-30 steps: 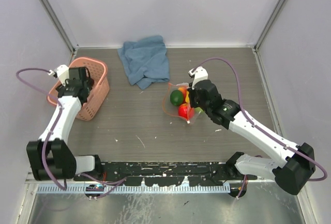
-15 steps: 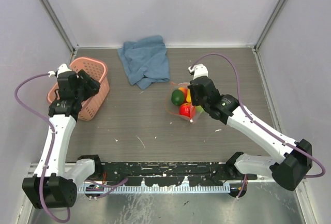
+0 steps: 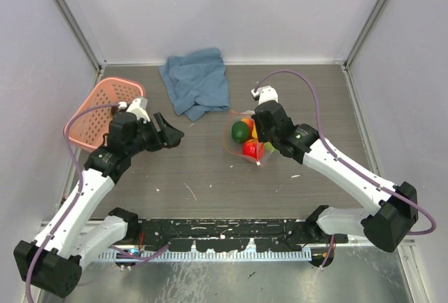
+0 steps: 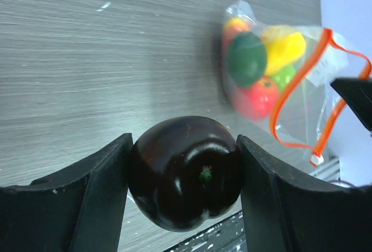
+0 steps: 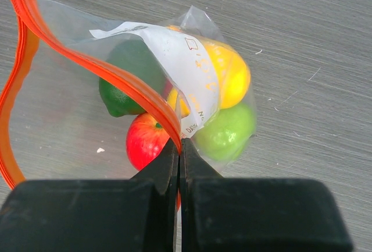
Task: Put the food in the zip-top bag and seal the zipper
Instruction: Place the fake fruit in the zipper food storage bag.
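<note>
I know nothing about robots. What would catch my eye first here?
A clear bag of bright toy fruits sits right of centre, the right gripper pinching its orange zipper edge. The left gripper holds a glossy dark fruit left of the bag.

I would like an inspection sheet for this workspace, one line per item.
Surface: grey wood-grain table with some white specks.
Job's things: bag unsealed, zipper parted; green, red, yellow and lime fruits inside; dark fruit not yet in it; pink basket.
Clutter: blue cloth, apart from the bag.
Grippers: left gripper holds the dark fruit; right gripper is shut on the zipper.
Cables: purple cables loop from each wrist.
Surroundings: pale walls on three sides.
</note>
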